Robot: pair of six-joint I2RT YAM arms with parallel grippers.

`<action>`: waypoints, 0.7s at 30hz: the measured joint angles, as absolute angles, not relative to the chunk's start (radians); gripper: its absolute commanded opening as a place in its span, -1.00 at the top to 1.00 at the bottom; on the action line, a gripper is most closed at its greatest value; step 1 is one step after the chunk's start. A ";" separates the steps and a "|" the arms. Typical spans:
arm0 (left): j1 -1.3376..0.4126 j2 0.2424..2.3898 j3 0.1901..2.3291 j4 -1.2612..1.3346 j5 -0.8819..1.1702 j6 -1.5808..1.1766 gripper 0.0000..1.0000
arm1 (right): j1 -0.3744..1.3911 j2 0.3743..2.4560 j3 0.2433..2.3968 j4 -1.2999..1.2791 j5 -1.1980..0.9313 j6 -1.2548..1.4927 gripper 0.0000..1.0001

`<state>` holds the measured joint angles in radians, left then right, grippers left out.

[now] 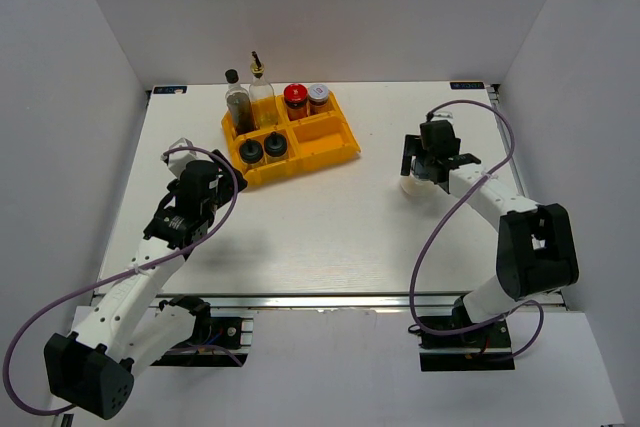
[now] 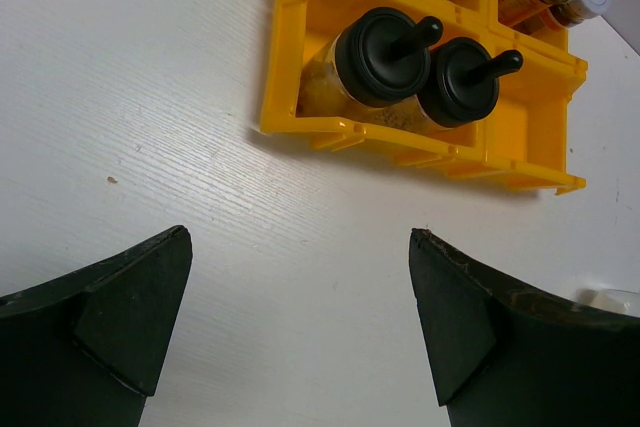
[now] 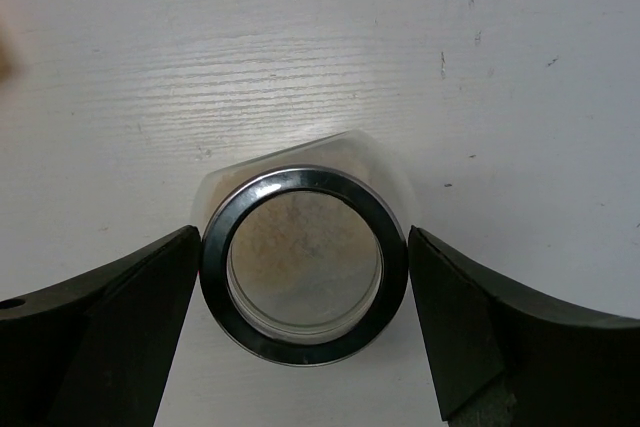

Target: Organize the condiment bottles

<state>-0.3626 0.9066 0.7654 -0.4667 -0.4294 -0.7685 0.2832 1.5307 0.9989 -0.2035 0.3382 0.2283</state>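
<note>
Seen from overhead, a white table (image 1: 330, 237) holds a yellow tray (image 1: 345, 152) at upper centre. Everything in the tray stands upright. Its far-left compartment holds a tall dark bottle (image 1: 238, 105) and a gold-spouted clear bottle (image 1: 262, 97). A red-lidded jar (image 1: 295, 98) and a pale-lidded jar (image 1: 319, 96) share the far-right compartment, and two black-capped shakers (image 2: 385, 57) sit side by side in the near-left one.

At right of centre, well apart from the tray, a silver-rimmed jar (image 3: 305, 262) stands upright on the table, its long axis pointing straight up at the right wrist camera. The right gripper (image 3: 300, 247) is spread wide around it, with a finger just beside the lid on each side. The left gripper (image 2: 300, 247) is spread wide over bare table near the tray, holding nothing.
</note>
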 measured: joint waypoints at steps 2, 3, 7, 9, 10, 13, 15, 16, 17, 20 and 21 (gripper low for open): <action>-0.363 0.907 0.765 -0.467 -0.429 -0.768 -0.96 | 0.284 1.540 1.000 -0.196 0.338 0.231 -0.76; -0.363 0.907 0.765 -0.467 -0.429 -0.768 -0.96 | 0.284 1.544 1.002 -0.193 0.339 0.232 -0.70; -0.363 0.907 0.765 -0.466 -0.429 -0.768 -0.96 | 0.284 1.546 1.007 -0.176 0.347 0.241 -0.33; -0.363 0.907 0.765 -0.466 -0.429 -0.768 -0.96 | 0.284 1.546 1.007 -0.170 0.351 0.257 0.13; -0.363 0.907 0.765 -0.466 -0.429 -0.768 -0.96 | 0.284 1.546 1.007 -0.173 0.353 0.260 0.30; -0.363 0.907 0.763 -0.464 -0.429 -0.768 -0.96 | 0.284 1.544 1.007 -0.178 0.363 0.271 0.71; -0.363 0.907 0.760 -0.464 -0.429 -0.768 -0.96 | 0.284 1.535 1.007 -0.194 0.363 0.273 0.84; -0.363 0.907 0.760 -0.463 -0.429 -0.768 -0.96 | 0.284 1.526 1.007 -0.207 0.358 0.271 0.88; -0.363 0.907 0.760 -0.463 -0.429 -0.768 -0.96 | 0.285 1.514 1.007 -0.216 0.347 0.265 0.92; -0.363 0.906 0.756 -0.453 -0.427 -0.768 -0.96 | 0.288 1.462 1.007 -0.231 0.256 0.224 1.00; -0.363 0.906 0.753 -0.447 -0.426 -0.767 -0.96 | 0.292 1.438 1.008 -0.231 0.212 0.204 1.00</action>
